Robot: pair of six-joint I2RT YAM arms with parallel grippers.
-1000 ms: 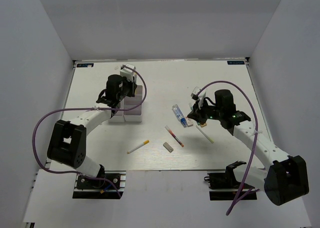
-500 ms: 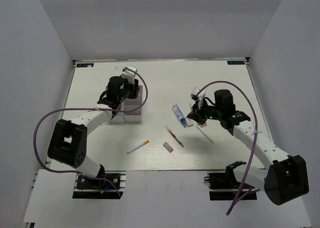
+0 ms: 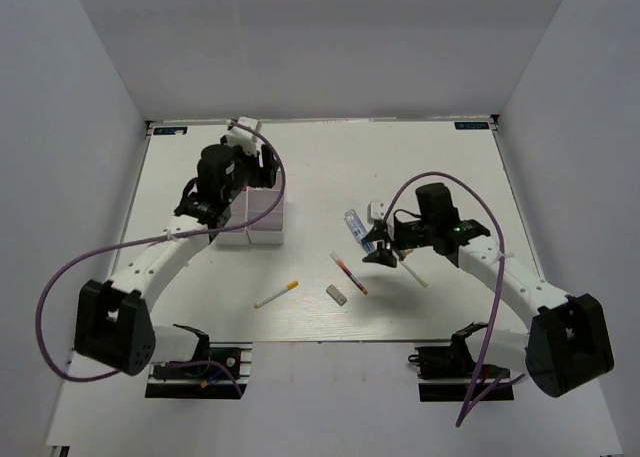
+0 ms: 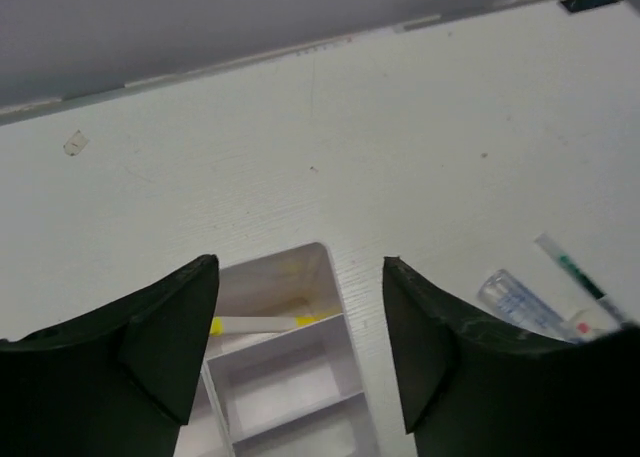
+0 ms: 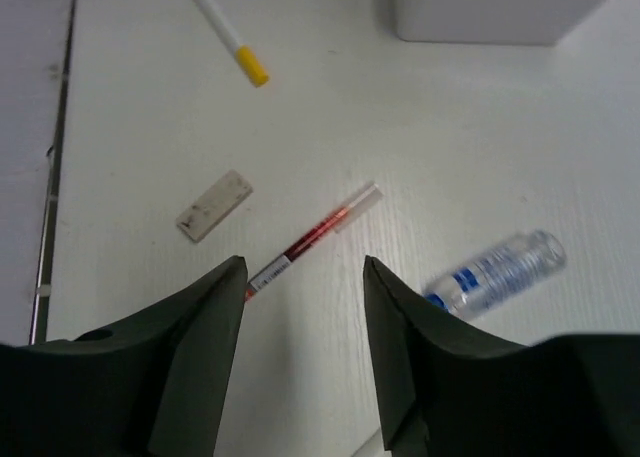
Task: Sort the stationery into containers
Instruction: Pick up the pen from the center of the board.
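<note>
Bench, top view: a white bench (image 3: 320,167) is enclosed on three sides by grey walls (image 3: 90,97), with both arm bases bolted at its near edge.
Container, top view: the white organizer (image 3: 265,217) is set toward the left edge, roughly midway between the far and near edges.
Left arm, top view: the left gripper (image 3: 252,169) is held above the far end of the white organizer; its opening cannot be judged from this view.
Loose stationery, top view: a clear blue-capped tube (image 3: 356,227), a red pen (image 3: 348,273), a grey eraser (image 3: 336,295) and a yellow-tipped white pen (image 3: 276,294) are scattered mid-bench, toward the near edge. A thin white pen (image 3: 410,269) is laid to their right.
Right arm, top view: the right gripper (image 3: 380,252) is poised just beside the clear blue-capped tube and the red pen.
Left wrist view: the jaws are seen spread wide, with nothing between them. Below, a second yellow-tipped pen (image 4: 262,324) is lodged crosswise in an end compartment of the white organizer. The clear blue-capped tube and a green-marked pen are seen on the bench to the right.
Right wrist view: the jaws are parted and nothing is gripped. The red pen is laid slantwise on the bench, one end framed by the gap. The grey eraser is just beside it, not touching.
</note>
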